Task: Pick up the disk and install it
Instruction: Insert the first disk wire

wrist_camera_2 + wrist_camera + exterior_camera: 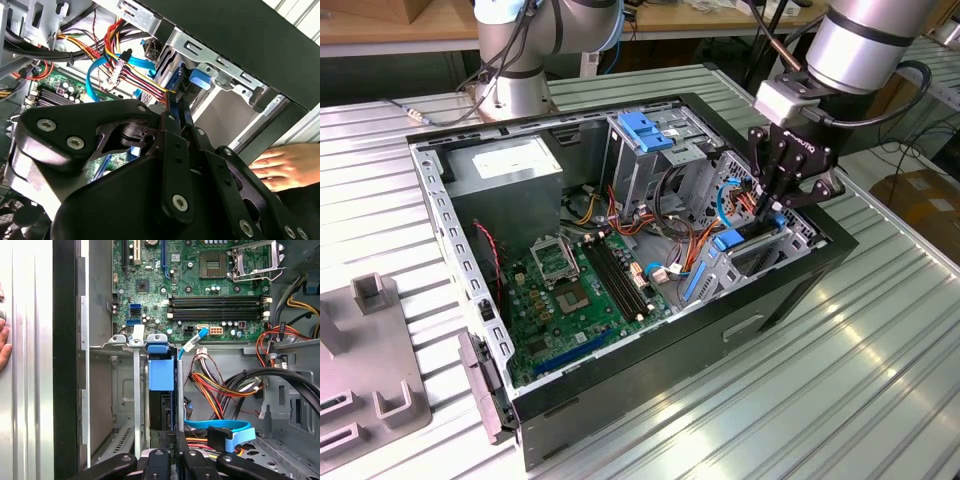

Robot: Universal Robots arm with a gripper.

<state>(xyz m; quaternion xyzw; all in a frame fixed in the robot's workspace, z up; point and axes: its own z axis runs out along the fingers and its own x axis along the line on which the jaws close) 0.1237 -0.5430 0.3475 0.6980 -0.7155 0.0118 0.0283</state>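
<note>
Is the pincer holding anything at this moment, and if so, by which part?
It cannot be told. The pincer is down at the blue plastic bracket of the disk standing in the metal drive bay, but actual contact is hidden.

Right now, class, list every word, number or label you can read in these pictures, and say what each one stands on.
Nothing can be quoted with confidence.
White lettering on the body of the pincer, exterior view: too small to read.
White label on the grey power-supply box: print too small to read.
White markings on the green motherboard, first wrist view: too small to read.
</note>
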